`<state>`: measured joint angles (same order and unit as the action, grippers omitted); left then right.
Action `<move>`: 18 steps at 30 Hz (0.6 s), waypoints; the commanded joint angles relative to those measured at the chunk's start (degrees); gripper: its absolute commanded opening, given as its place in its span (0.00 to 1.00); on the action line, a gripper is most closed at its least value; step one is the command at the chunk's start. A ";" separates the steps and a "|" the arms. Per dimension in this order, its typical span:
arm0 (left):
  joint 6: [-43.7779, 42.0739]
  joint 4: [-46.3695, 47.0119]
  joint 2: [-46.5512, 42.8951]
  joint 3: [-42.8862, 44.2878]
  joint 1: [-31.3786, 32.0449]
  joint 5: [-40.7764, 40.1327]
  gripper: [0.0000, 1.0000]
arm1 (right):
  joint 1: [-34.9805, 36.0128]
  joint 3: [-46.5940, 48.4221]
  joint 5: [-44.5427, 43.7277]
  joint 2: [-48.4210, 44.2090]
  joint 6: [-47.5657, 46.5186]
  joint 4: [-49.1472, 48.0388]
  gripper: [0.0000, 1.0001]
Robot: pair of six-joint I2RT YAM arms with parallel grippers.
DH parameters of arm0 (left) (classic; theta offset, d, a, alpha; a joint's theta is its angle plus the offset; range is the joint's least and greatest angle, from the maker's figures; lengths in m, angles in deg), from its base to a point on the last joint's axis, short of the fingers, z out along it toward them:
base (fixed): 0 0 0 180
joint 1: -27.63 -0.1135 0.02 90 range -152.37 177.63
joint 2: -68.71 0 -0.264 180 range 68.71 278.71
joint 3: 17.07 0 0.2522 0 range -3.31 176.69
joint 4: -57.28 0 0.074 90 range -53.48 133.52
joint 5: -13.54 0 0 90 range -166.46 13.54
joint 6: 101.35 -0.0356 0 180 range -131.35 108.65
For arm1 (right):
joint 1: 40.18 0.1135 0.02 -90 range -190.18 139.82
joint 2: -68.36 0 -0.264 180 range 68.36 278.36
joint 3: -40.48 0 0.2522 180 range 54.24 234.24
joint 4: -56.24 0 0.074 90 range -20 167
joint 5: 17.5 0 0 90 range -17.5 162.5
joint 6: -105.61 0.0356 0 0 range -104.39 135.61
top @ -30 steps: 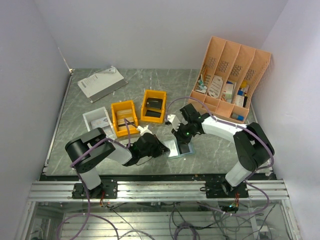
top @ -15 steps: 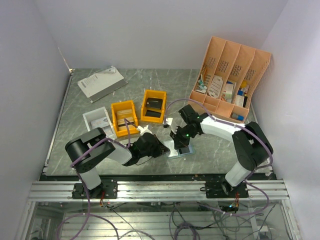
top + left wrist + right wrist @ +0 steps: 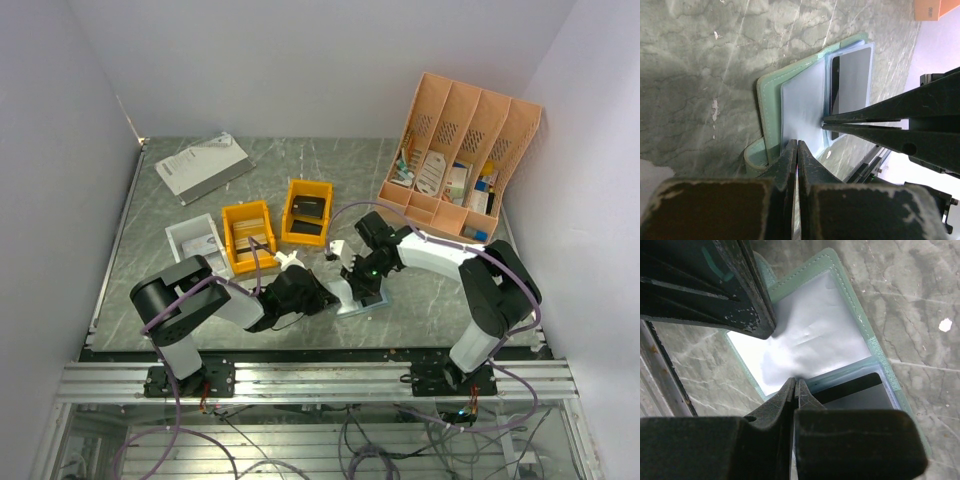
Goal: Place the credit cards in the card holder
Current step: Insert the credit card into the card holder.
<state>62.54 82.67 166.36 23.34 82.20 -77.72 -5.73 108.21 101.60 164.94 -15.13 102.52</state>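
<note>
The card holder (image 3: 373, 300) lies open on the table at front centre, grey-green rimmed with clear light blue sleeves (image 3: 802, 100). One dark grey credit card (image 3: 854, 82) sits inside a sleeve, also seen in the right wrist view as the dark credit card (image 3: 860, 390). My left gripper (image 3: 797, 144) is shut, its tips resting on the near edge of the blank sleeve. My right gripper (image 3: 796, 385) is shut too, tips touching the sleeve edge beside the card. Both grippers meet over the holder (image 3: 835, 275). In the top view the left gripper (image 3: 328, 297) and right gripper (image 3: 358, 288) hide most of it.
Two yellow bins (image 3: 247, 235) (image 3: 307, 212) with dark items and a white bin (image 3: 194, 240) stand behind the left arm. A grey flat box lies at back left. The peach desk organiser (image 3: 458, 150) stands at back right.
My right gripper has slid a little towards the front and down onto the open holder. The left arm has stayed where it was.
</note>
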 commanded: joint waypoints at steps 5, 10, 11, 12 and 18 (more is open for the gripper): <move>-2.39 -2.33 0.51 -0.16 -0.47 0.04 0.07 | -2.16 1.53 -3.11 -0.68 -4.56 4.91 0.00; -2.69 -2.95 0.58 0.33 -0.60 -0.06 0.07 | -3.29 1.75 -1.24 -2.16 -5.49 5.66 0.00; -2.70 -2.95 0.60 0.33 -0.59 -0.06 0.07 | -3.68 1.75 -0.56 -2.49 -5.69 5.88 0.00; -2.74 -3.02 0.66 0.35 -0.60 -0.06 0.07 | -3.98 1.79 0.00 -2.84 -5.91 6.08 0.00; -3.39 -3.39 0.25 0.77 -0.64 0.16 0.07 | -5.46 2.01 -0.61 -3.15 -6.73 6.99 0.00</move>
<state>61.58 82.48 166.36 23.43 82.05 -77.28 -10.19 108.98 101.23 162.93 -20.29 107.72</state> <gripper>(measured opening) 0.075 0.006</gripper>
